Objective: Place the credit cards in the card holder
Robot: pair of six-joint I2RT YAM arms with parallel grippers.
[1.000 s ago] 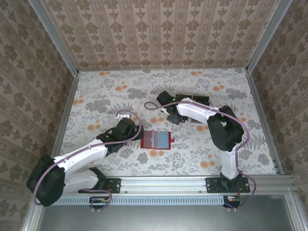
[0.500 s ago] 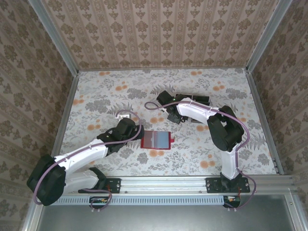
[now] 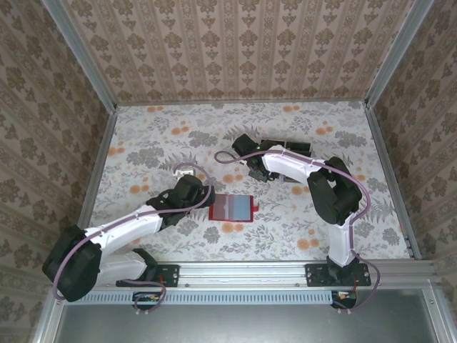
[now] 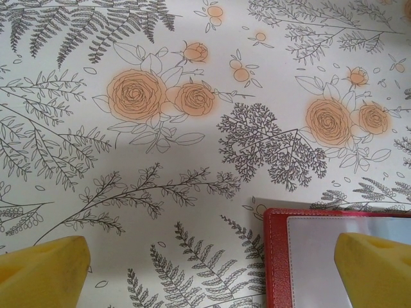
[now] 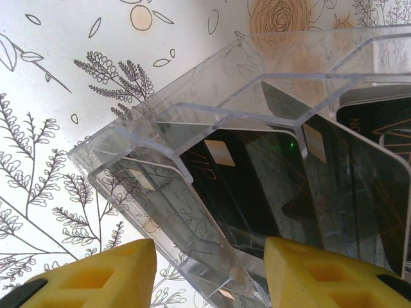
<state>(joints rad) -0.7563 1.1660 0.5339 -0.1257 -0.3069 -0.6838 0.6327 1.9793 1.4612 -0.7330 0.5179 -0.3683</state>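
Left hand: the left hand (image 4: 209,273) was spread as wide as it goes and pinched nothing.
Left fingers: one yellow fingertip (image 4: 372,269) hung over the card holder's pale inner face. The other was beside the card holder, over bare worktop.
Card holder: the card holder (image 4: 277,256) lay open and flat on the worktop, red rim up, at the end of the left arm.
Right hand: the right hand (image 5: 209,276) was part-way spread, its two yellow fingers on either side of a clear tray's wall. Whether they pressed on that wall I could not tell.
Clear tray: the clear tray (image 5: 160,138) stood beyond the card holder and to its right, well apart from it.
Credit cards: the credit cards (image 5: 257,192), black and leaning in the tray's slots, were well apart from the card holder.
Worktop: the worktop (image 4: 128,192) had a floral cover that ran under the card holder and all around it.
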